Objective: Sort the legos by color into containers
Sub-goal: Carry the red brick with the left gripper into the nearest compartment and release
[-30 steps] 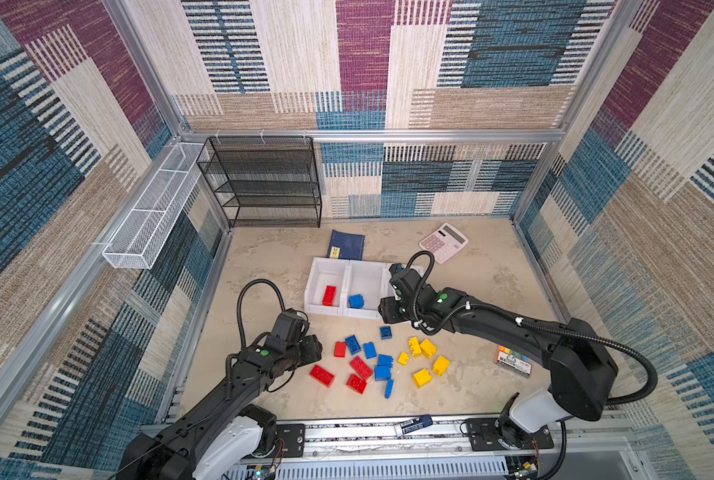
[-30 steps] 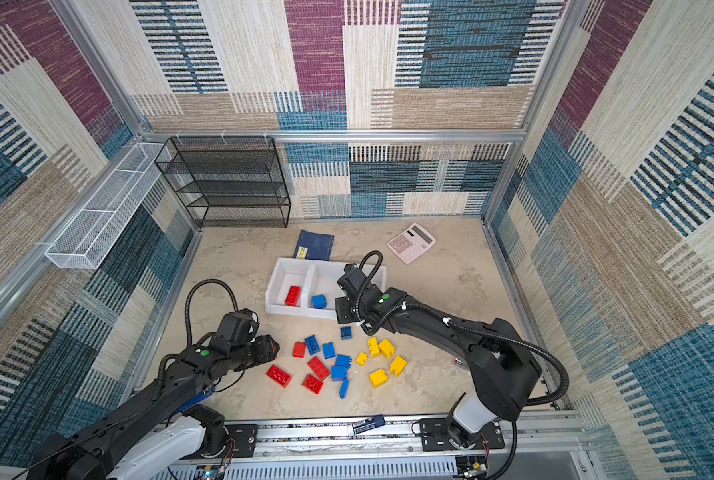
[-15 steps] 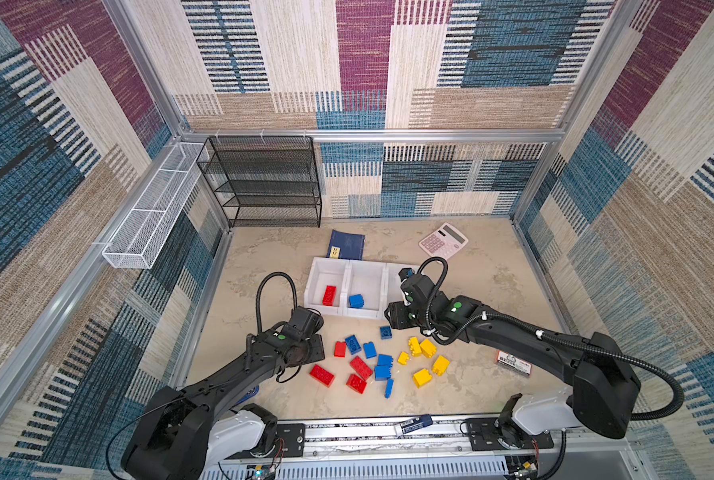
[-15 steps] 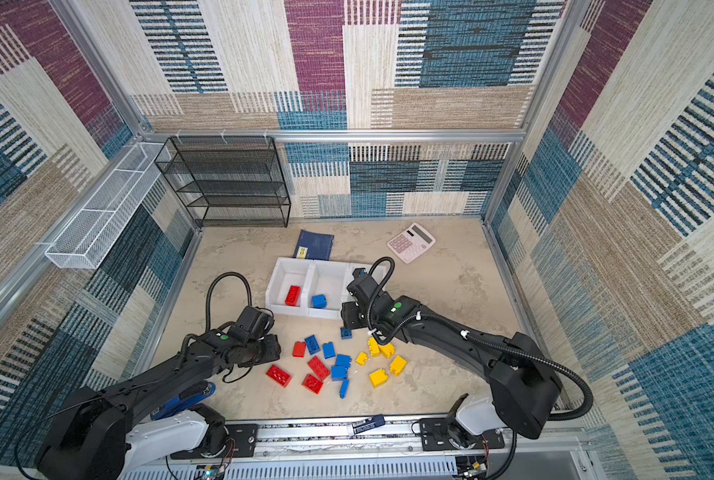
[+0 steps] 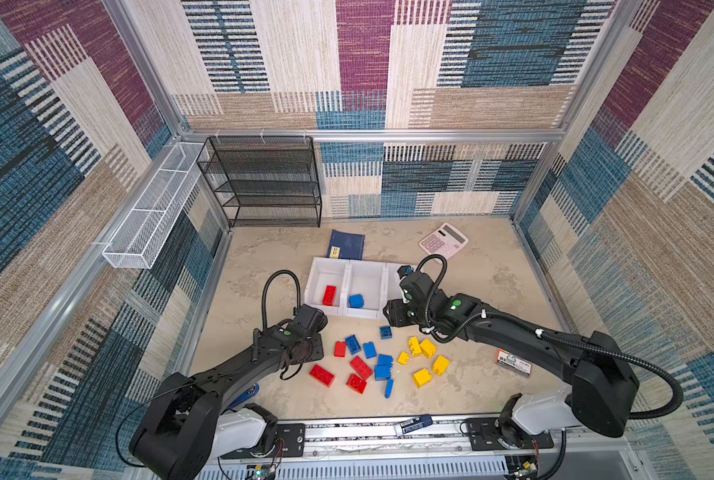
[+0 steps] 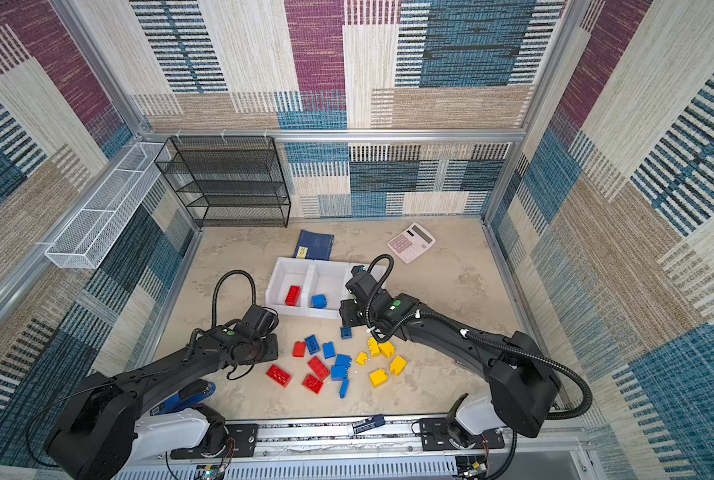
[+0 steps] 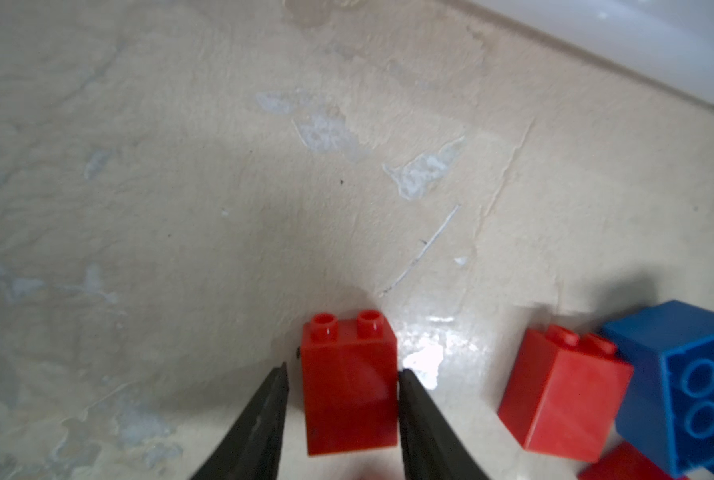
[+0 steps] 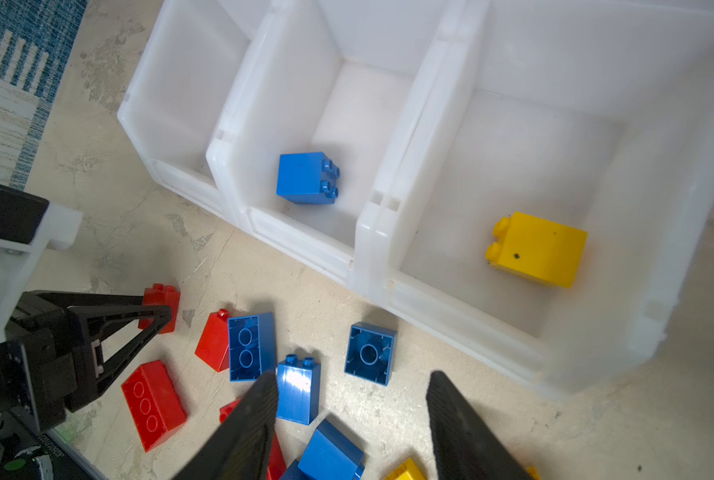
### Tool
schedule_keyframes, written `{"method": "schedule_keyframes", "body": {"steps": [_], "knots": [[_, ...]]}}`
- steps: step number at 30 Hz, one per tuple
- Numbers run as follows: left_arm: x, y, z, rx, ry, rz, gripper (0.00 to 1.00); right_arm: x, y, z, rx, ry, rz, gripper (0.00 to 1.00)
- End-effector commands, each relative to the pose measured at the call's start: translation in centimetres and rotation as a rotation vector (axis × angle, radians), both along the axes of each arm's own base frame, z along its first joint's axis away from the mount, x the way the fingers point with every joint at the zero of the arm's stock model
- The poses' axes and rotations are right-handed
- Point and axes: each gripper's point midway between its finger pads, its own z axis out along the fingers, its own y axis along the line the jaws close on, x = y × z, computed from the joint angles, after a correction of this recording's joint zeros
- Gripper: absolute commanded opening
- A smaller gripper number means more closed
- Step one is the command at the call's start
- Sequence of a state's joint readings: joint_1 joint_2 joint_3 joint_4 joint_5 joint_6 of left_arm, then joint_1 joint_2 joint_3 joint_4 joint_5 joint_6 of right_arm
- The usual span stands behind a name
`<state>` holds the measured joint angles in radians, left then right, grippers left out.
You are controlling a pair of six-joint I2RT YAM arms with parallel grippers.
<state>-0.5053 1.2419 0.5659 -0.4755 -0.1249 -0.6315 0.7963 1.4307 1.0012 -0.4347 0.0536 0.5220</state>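
In the left wrist view my left gripper point(image 7: 343, 370) straddles a small red brick point(image 7: 349, 386) that lies on the table. One finger touches the brick and a thin gap shows at the other. The right wrist view shows the same left gripper point(image 8: 156, 316) at that red brick point(image 8: 162, 299). My right gripper point(image 8: 353, 375) is open and empty above loose blue legos point(image 8: 298, 390), in front of the containers point(image 8: 363, 232). The containers point(image 5: 349, 266) hold a red brick point(image 5: 329, 295), a blue brick point(image 5: 356, 300) and a yellow brick point(image 8: 538, 249), each in its own bin. Loose red point(image 5: 321, 375), blue point(image 5: 382, 372) and yellow legos point(image 5: 422, 377) lie between the arms.
A pink calculator point(image 5: 443, 244) and a dark-blue booklet point(image 5: 347, 245) lie behind the containers. A black mesh rack point(image 5: 264, 183) stands at the back left, with a white wire basket point(image 5: 152, 212) on the left wall. A small labelled box point(image 5: 513, 362) lies under the right arm.
The left jaws have narrowed round the red brick. The right gripper has barely moved.
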Motion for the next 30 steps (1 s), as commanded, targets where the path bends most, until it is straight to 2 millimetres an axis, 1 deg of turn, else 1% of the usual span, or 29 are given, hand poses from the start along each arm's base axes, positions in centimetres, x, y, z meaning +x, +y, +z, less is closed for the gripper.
{"method": "schedule_keyframes", "body": {"steps": [1, 4, 6, 9, 11, 13, 16, 18, 20, 22, 24, 26, 30], "knots": [[0.4, 0.0, 0.0, 0.016, -0.009, -0.018, 0.43, 0.2, 0.0, 0.4, 0.011, -0.012, -0.008, 0.6], [0.5, -0.1, -0.1, 0.012, -0.009, -0.023, 0.35, 0.2, -0.1, 0.6, 0.01, -0.015, -0.011, 0.6], [0.6, -0.3, 0.1, 0.008, -0.013, -0.028, 0.32, 0.2, -0.2, 0.7, 0.008, -0.017, -0.013, 0.6], [1.1, -0.7, 0.6, -0.005, -0.029, -0.037, 0.31, 0.1, -0.2, 0.7, 0.007, -0.015, -0.013, 0.6], [1.8, -1.1, 1.5, -0.021, -0.054, -0.039, 0.31, 0.1, -0.2, 0.8, 0.01, -0.017, -0.012, 0.6], [2.9, -1.8, 2.8, -0.041, -0.092, -0.052, 0.31, 0.1, -0.2, 0.9, 0.008, -0.017, -0.013, 0.6], [5.6, -3.0, 5.5, -0.048, -0.163, -0.087, 0.31, 0.3, -0.2, 1.4, 0.002, -0.024, -0.014, 0.6], [8.0, -3.8, 7.5, -0.046, -0.215, -0.117, 0.31, 0.4, -0.1, 1.8, -0.003, -0.027, -0.009, 0.6], [10.1, -4.3, 8.9, -0.044, -0.24, -0.134, 0.31, 0.5, 0.0, 2.1, -0.004, -0.032, -0.005, 0.6], [12.2, -4.5, 9.6, -0.041, -0.259, -0.148, 0.31, 0.7, 0.0, 2.5, -0.001, -0.038, -0.008, 0.6], [14.1, -4.5, 9.4, -0.028, -0.262, -0.154, 0.31, 0.6, -0.1, 2.8, 0.009, -0.042, -0.013, 0.6], [15.6, -4.5, 8.6, -0.034, -0.222, -0.146, 0.3, 0.4, -0.2, 3.1, 0.021, -0.045, -0.02, 0.6], [16.6, -5.2, 7.2, -0.049, -0.166, -0.174, 0.3, -0.2, -1.0, 3.5, 0.039, -0.048, -0.041, 0.59]]}}
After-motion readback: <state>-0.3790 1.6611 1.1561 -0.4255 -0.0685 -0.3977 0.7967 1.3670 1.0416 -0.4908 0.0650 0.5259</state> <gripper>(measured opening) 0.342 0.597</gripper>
